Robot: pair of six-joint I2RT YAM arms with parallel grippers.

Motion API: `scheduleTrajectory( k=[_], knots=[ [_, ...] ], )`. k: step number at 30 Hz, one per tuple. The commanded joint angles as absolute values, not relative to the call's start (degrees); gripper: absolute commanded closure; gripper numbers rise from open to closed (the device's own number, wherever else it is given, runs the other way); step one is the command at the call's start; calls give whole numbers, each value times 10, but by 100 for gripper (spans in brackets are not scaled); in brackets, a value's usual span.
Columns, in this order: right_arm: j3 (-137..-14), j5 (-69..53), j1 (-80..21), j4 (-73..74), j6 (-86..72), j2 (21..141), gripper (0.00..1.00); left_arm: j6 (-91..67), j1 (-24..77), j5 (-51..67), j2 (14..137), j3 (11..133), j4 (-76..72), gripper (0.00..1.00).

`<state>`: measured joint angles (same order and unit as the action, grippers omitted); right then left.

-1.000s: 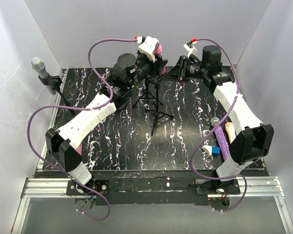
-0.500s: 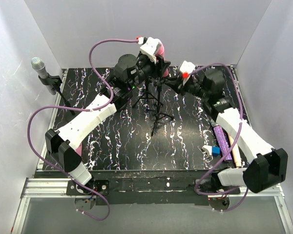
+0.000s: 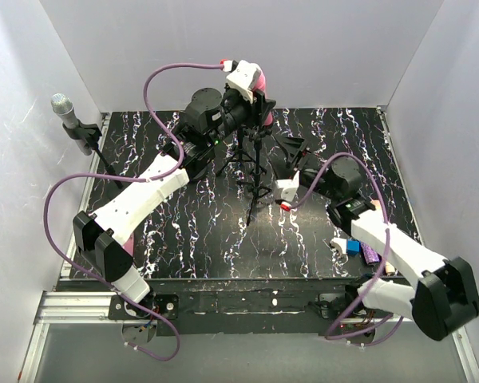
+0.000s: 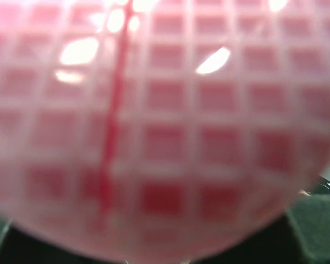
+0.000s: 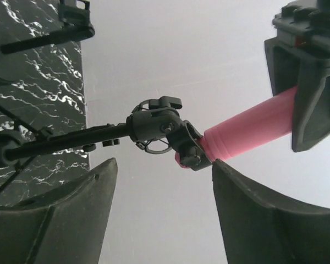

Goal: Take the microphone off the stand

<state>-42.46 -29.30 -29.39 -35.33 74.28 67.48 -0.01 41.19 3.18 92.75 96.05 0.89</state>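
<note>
Top view: the pink microphone (image 3: 260, 81) sits at the top of the black tripod stand (image 3: 255, 169), over the back part of the marbled black tabletop (image 3: 191, 231); only a bit of pink shows past the left hand (image 3: 246, 97), which is right on it; the right hand (image 3: 295, 159) hangs just right of the stand and lower down, apart from the mic, with nothing in it.

Left wrist view: basically all mic; the pink grille with its square mesh and one darker seam line fills the frame, blurry from being so close; can't make out the hand's fingers here.

Right wrist view: looking up at it from below; smooth pink handle, its tail end seated in the stand's black clip (image 5: 159, 124), the other end pinched in the left hand's black jaws at upper right; the right hand's two fingers (image 5: 60, 220) are spread wide at the bottom of the frame, with the clip and mic beyond the gap, touching neither.
</note>
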Motion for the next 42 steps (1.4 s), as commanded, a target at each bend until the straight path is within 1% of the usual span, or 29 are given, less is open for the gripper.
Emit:
scheduleTrajectory(
  k=[1, 2, 5, 6, 8, 10, 13, 14, 16, 21, 24, 29, 33, 42],
  knots=[
    [-453, -301, -296, -172, 686, 578, 20, 4, 408, 21, 895, 960, 7, 100],
    [-465, -301, -294, -123, 643, 564, 20, 4, 407, 21, 894, 959, 8, 100],
    [-524, -272, -294, -14, 437, 546, 21, 4, 408, 23, 892, 957, 8, 100],
    [-546, -259, -290, -1, 367, 554, 21, 4, 408, 24, 891, 955, 7, 100],
    [-616, -251, -273, 79, 207, 586, 23, 4, 407, 25, 891, 954, 7, 100],
    [-681, -309, -233, 127, 60, 639, 25, 4, 407, 25, 893, 954, 6, 100],
    [-729, -403, -171, 97, -175, 703, 28, 4, 408, 29, 895, 952, 5, 100],
    [-739, -414, -159, 91, -224, 720, 28, 5, 407, 31, 896, 954, 5, 100],
    [-767, -420, -159, 105, -231, 737, 32, 4, 407, 35, 897, 958, 8, 100],
    [-811, -426, -158, 112, -261, 766, 31, 4, 407, 35, 892, 954, 15, 100],
    [-816, -430, -158, 102, -285, 781, 31, 4, 408, 35, 892, 951, 17, 100],
    [-831, -426, -158, 88, -311, 809, 34, 4, 408, 38, 895, 954, 19, 100],
    [-852, -405, -159, 89, -310, 834, 38, 5, 408, 41, 896, 955, 19, 100],
    [-866, -390, -162, 98, -290, 861, 43, 7, 408, 46, 891, 951, 18, 100]
  ],
)
